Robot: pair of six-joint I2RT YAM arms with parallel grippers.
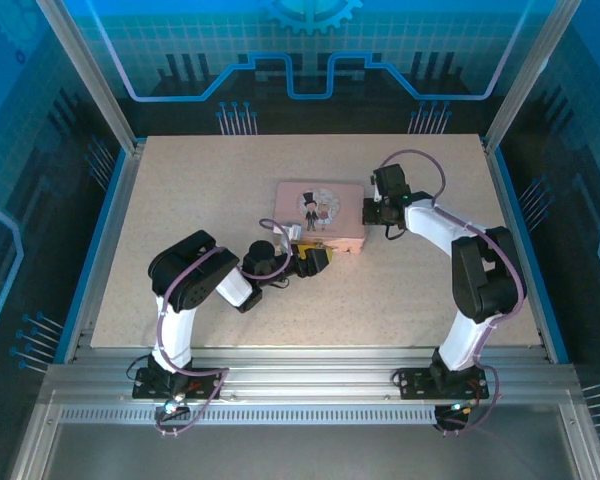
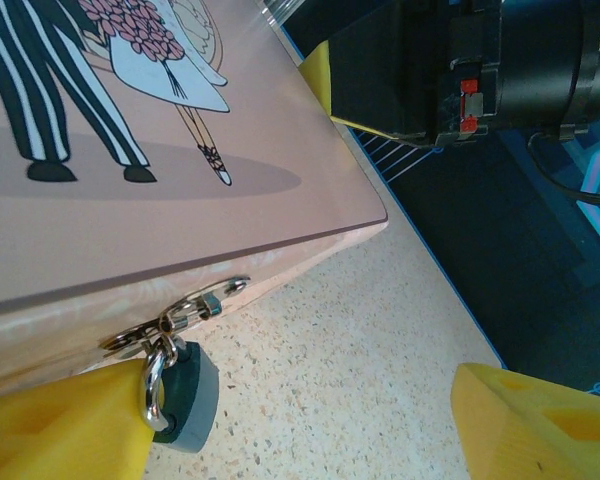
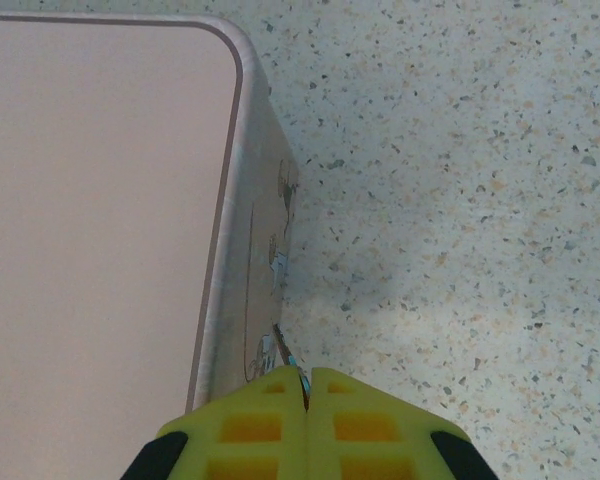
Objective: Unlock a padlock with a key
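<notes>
The padlock (image 2: 190, 395) is small, with a dark grey body and a silver shackle. It hangs from the metal clasp (image 2: 195, 305) on the front of the pink box (image 1: 320, 215). My left gripper (image 2: 310, 440) is open at that front wall. Its left finger (image 2: 60, 430) is right beside the shackle and its right finger (image 2: 540, 430) is far off over bare table. My right gripper (image 3: 308, 385) is at the box's right side wall, shut on the key (image 3: 286, 350). The key is a thin dark sliver sticking out between the yellow pads.
The box has a cartoon couple on its lid (image 2: 100, 90) and stands mid-table (image 1: 180, 200). The right arm's black wrist and a yellow finger (image 2: 325, 75) sit close past the box's right corner. Blue enclosure walls (image 1: 540, 230) ring the table.
</notes>
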